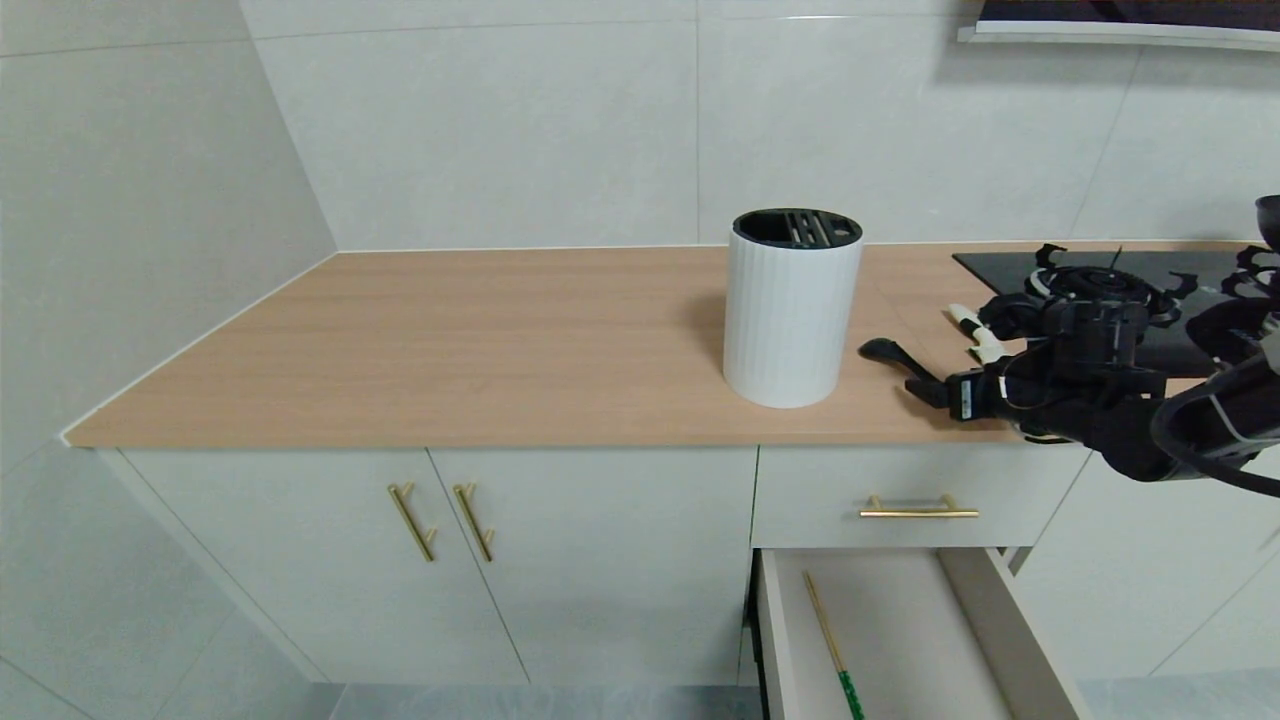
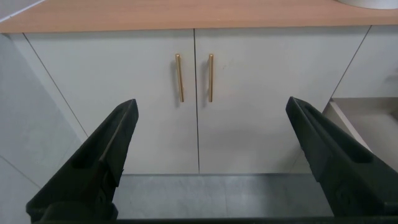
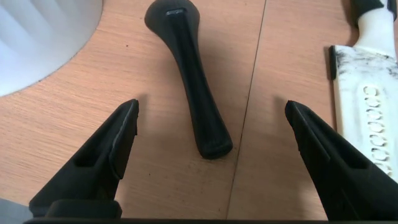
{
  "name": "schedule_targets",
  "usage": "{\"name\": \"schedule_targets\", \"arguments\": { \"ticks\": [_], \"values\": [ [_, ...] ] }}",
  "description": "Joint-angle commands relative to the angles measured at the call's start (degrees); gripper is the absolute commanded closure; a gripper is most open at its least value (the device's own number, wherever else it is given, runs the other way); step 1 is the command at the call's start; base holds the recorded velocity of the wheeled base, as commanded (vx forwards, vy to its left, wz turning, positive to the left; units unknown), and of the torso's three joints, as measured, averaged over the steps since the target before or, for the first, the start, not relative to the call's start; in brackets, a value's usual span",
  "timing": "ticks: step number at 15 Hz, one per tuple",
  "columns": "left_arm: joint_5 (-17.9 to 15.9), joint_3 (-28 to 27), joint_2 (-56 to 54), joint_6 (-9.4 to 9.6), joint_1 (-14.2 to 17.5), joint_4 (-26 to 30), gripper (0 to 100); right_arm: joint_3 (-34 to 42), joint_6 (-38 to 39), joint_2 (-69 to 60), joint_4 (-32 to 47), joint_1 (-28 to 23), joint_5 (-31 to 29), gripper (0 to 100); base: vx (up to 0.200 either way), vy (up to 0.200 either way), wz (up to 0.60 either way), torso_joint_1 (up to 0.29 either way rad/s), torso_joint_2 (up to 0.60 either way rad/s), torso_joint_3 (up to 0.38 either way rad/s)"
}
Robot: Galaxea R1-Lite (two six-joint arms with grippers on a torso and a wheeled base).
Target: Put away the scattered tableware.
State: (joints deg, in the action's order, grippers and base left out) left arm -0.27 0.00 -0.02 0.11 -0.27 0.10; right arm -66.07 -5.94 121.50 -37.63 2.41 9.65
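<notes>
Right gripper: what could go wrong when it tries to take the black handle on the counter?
1. The black handle is rounded and tapered, and it lies flat between the fingers of the open right gripper. It may slip out on closing.
2. The white knife lies close beside one finger and could get pushed.
3. The white holder stands near. A careless lift could knock it.

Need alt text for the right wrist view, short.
Open right gripper hovers over a black tapered utensil handle lying on the light wooden countertop, fingers apart on either side. A white cylindrical holder stands to one side, a white speckled utensil lies on the other.
</notes>
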Motion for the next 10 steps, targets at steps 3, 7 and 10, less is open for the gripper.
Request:
{"name": "schedule_targets", "arguments": {
  "ticks": [3, 7, 10],
  "values": [
    [0.0, 0.0, 0.0, 0.07, 0.0, 0.0, 0, -0.1, 0.0, 0.4, 0.0, 0.0, 0.0, 0, 0.0, 0.0, 0.0, 0.0, 0.0, 0.0],
    [0.0, 0.0, 0.0, -0.02, 0.0, 0.0, 0, -0.1, 0.0, 0.6, 0.0, 0.0, -0.1, 0, 0.0, 0.0, 0.0, 0.0, 0.0, 0.0],
    [0.0, 0.0, 0.0, -0.02, 0.0, 0.0, 0, -0.1, 0.0, 0.9, 0.3, 0.0, -0.1, 0, 0.0, 0.0, 0.0, 0.0, 0.0, 0.0]
  ]
}}
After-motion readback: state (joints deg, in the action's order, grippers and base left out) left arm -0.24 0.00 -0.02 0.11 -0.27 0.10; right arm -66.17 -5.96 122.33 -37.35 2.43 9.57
